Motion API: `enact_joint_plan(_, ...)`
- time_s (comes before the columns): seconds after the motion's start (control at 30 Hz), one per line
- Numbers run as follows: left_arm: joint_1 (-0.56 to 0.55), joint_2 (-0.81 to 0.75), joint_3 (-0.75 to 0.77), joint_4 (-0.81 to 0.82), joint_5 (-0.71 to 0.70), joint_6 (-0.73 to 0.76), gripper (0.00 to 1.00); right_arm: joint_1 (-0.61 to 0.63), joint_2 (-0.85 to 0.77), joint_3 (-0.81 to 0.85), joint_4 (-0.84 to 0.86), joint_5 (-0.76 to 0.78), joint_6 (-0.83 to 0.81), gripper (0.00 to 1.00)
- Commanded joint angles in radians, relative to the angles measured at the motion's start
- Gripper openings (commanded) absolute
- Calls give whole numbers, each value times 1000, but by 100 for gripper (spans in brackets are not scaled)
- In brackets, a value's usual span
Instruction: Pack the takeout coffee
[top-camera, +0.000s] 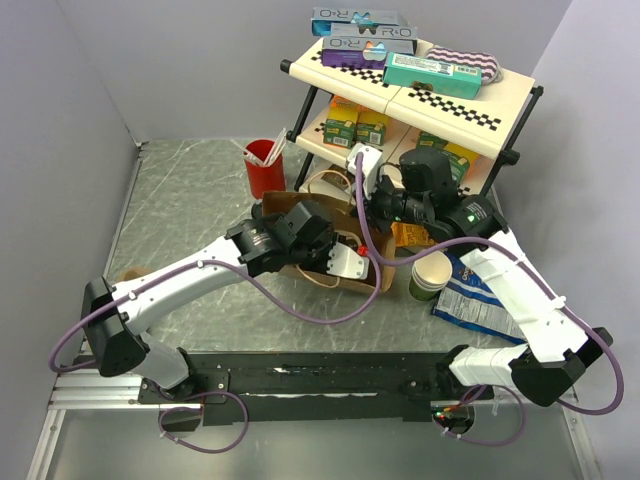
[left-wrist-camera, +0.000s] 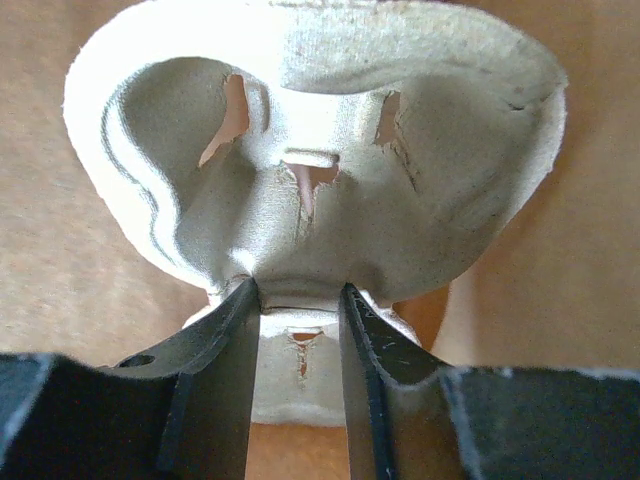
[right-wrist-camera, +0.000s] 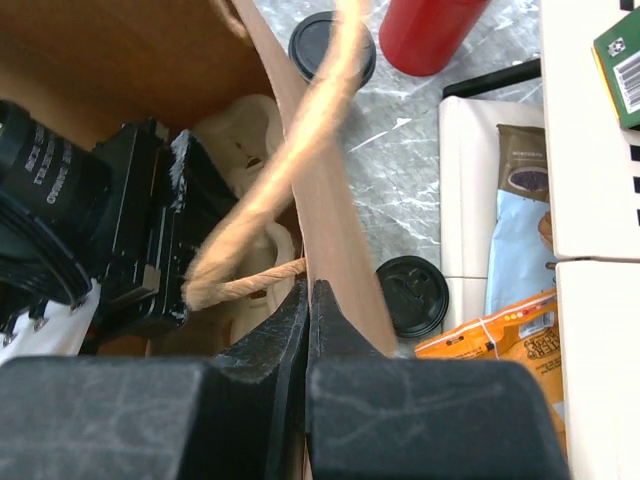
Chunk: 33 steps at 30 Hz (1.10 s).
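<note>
Brown paper bag: inside, left pincer grasps a pulp cup tray (its middle ridge); right pincer pinches the bag's rim, takeout coffee just outside.

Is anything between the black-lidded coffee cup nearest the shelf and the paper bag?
The lidded coffee stands just outside the paper bag, whose wall, pinched by the right gripper, lies between. Inside, the left gripper and the pulp cup carrier it holds take up room.
</note>
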Motion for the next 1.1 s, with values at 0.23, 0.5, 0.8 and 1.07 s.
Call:
enact_joint_plan(0.23,-5,128,97,-47,-45,-24,1,22,-29,26,49,-6,-77,0)
enact_joint_plan(0.5,-7,138,45,33,-95,12,1,66,-80,-27,47,10,-152,0)
enact_joint_plan(0.8,-16,159,-75,155,-157,25,1,92,-98,-73,81,76,-106,0)
enact_joint_plan(1.07,-17,139,-133,181,-168,-33,1,161,-135,-154,81,155,-197,0)
